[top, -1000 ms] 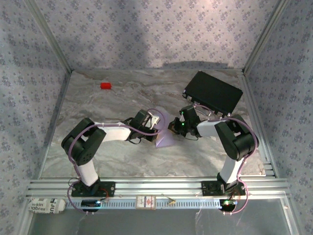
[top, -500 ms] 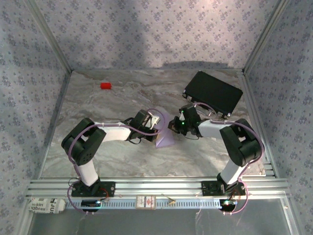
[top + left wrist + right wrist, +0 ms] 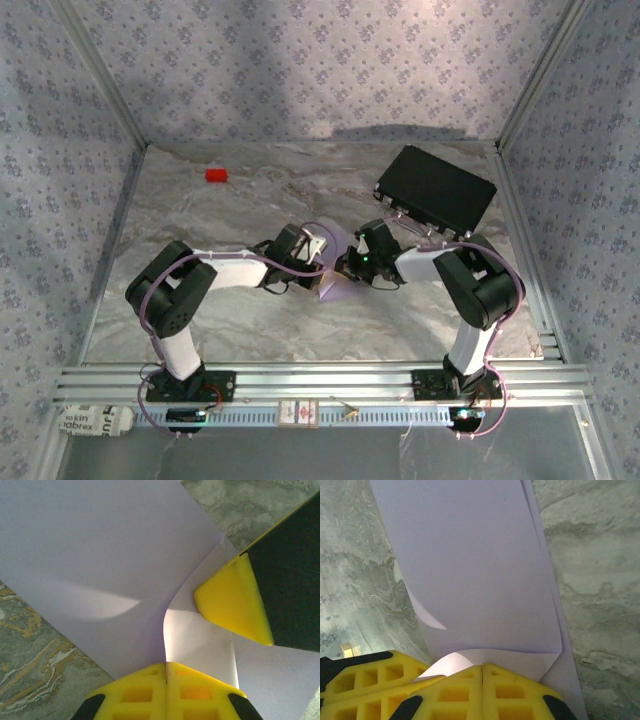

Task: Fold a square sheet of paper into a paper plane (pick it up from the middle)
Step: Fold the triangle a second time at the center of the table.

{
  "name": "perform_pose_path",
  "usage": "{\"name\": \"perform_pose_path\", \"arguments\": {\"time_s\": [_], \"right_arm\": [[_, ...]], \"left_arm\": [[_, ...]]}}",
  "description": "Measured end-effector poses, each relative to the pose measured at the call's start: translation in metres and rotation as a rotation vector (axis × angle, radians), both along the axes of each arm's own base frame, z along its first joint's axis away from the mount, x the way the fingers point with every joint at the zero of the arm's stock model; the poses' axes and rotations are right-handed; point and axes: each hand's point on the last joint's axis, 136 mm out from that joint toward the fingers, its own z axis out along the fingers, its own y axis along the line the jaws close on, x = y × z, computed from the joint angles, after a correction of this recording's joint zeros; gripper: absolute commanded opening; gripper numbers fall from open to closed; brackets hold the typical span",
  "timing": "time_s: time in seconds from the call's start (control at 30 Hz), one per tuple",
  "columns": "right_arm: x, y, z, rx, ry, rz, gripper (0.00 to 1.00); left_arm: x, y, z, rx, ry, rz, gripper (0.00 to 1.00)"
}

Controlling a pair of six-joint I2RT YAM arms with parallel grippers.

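In the middle of the marbled table (image 3: pixel 200 325), nearer than the black case (image 3: pixel 435 188) and well apart from the small red block (image 3: pixel 216 175), both arms are working tip to tip on the square sheet of paper (image 3: pixel 338 288). The left gripper (image 3: pixel 166 665) is pinching a curled flap of the lilac sheet between closed jaws. The right gripper (image 3: pixel 482 666) is likewise clamping shut on a turned-over edge, and one of its yellow fingers (image 3: pixel 232 605) is sitting just beside the left one's tips. The sheet is lying partly doubled over. In the right wrist view two layers are showing along its right edge, slightly offset.

This looks like an early fold being formed, with the plane far from done. To do it well, both pinches should be holding firmly but only at the margin, and the arms should be travelling together so that the thin paper is neither stretching nor tearing between them. The offset edges need sliding into line before any crease is pressed. The bulging curve by the left fingers wants flattening gently toward the table, working outward from the grip, lest a crooked crease be set.
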Motion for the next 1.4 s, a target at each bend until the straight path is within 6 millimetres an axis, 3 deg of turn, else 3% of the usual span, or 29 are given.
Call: {"name": "perform_pose_path", "arguments": {"time_s": [0.1, 0.23, 0.4, 0.47, 0.63, 0.73, 0.9, 1.07, 1.4], "right_arm": [[-0.001, -0.001, -0.001, 0.003, -0.005, 0.0, 0.0], [0.0, -0.001, -0.001, 0.012, -0.017, -0.002, 0.0], [0.0, -0.002, -0.001, 0.015, -0.02, -0.002, 0.0], [0.0, -0.002, -0.001, 0.016, -0.02, -0.003, 0.0], [0.0, -0.002, -0.001, 0.018, -0.017, -0.008, 0.0], [0.0, -0.001, 0.0, 0.02, -0.019, -0.008, 0.0], [0.0, -0.002, -0.001, 0.021, -0.017, -0.01, 0.0], [0.0, -0.002, -0.001, 0.021, -0.017, -0.01, 0.0], [0.0, -0.002, 0.0, 0.021, -0.017, -0.011, 0.0]], "left_arm": [[0.001, 0.002, 0.001, -0.003, 0.028, 0.02, 0.18], [0.005, 0.001, 0.009, 0.0, 0.071, 0.048, 0.37], [0.009, 0.007, 0.021, 0.005, 0.109, 0.106, 0.42], [0.008, 0.011, 0.032, -0.009, 0.118, 0.137, 0.4], [0.006, 0.007, 0.071, -0.117, 0.114, 0.164, 0.16], [-0.002, -0.003, 0.081, -0.187, 0.165, 0.145, 0.09], [-0.019, -0.019, 0.075, -0.269, 0.307, 0.1, 0.05], [-0.031, -0.033, 0.055, -0.293, 0.441, 0.081, 0.06], [-0.045, -0.035, 0.027, -0.236, 0.523, 0.083, 0.07]]}}
